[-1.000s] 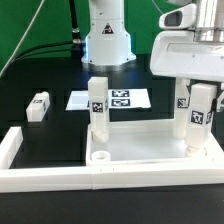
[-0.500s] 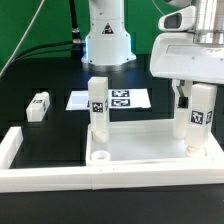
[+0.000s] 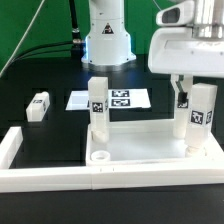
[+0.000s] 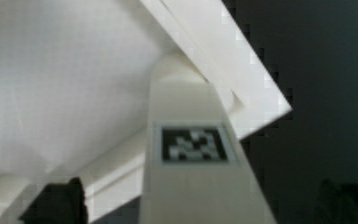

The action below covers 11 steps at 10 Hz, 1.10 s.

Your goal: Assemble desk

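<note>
Right now the tabletop (image 3: pixel 145 150) lies rim-up on the black table (image 3: pixel 55 135), tucked inside the corner of the white frame (image 3: pixel 18 150) that runs along its near side and off to the exterior view's left. Three legs stand upright in it. The left leg (image 3: pixel 98 108) is at the far corner on the exterior view's left, with an empty round socket (image 3: pixel 100 157) in front of it. On the exterior view's right, the back leg (image 3: pixel 181 112) and the front leg (image 3: pixel 202 115) stand close together, each showing a tag. The loose leg (image 3: pixel 38 105) lies on the table well apart, out on the exterior view's left beyond the frame. The marker board (image 3: pixel 122 99) lies flat behind the tabletop, in front of the arm base (image 3: pixel 108 40).

The gripper (image 3: pixel 189 89) hangs with its fingers down beside the upper part of the back right-hand leg. In the wrist view a leg (image 4: pixel 197 195) with its tag (image 4: pixel 195 143) runs up the middle. One dark finger (image 4: pixel 55 203) shows beside it with a gap between, not touching. The other finger is lost against the dark table. So the jaws stand apart and clamp nothing.
</note>
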Tool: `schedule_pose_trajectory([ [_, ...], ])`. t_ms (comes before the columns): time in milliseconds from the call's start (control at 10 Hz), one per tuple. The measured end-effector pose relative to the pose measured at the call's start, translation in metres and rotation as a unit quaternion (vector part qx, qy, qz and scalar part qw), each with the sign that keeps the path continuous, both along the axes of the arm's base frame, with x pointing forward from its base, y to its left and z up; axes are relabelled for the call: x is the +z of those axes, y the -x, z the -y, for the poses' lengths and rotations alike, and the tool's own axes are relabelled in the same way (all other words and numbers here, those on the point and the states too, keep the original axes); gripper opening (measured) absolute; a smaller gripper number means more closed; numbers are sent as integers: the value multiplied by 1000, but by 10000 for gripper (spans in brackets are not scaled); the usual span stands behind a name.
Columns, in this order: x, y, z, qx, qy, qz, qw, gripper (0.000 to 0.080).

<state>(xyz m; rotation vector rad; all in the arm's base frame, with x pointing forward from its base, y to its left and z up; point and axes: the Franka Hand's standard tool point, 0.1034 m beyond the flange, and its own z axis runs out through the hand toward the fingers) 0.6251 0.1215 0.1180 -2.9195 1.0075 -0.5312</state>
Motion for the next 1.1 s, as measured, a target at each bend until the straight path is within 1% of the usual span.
schedule_pose_trajectory([
  [100, 3, -2, 8, 0, -7, -7, 1000, 649],
  [200, 4, -4, 16, 3, -9, -15, 1000, 649],
  [300, 4, -5, 25, 3, -15, -36, 999, 649],
  [400, 4, -7, 30, -3, -22, -41, 999, 649],
  [500, 2, -6, 30, -5, -24, -42, 999, 649],
  [600, 3, -6, 28, -11, -32, -41, 999, 649],
  [700, 5, -6, 26, -21, -45, -39, 998, 649],
  [800, 6, -6, 20, -26, -55, -36, 997, 649],
  [1000, 7, -6, 10, -21, -59, -35, 997, 649],
  [1100, 2, -3, 5, -29, -60, -40, 997, 649],
])
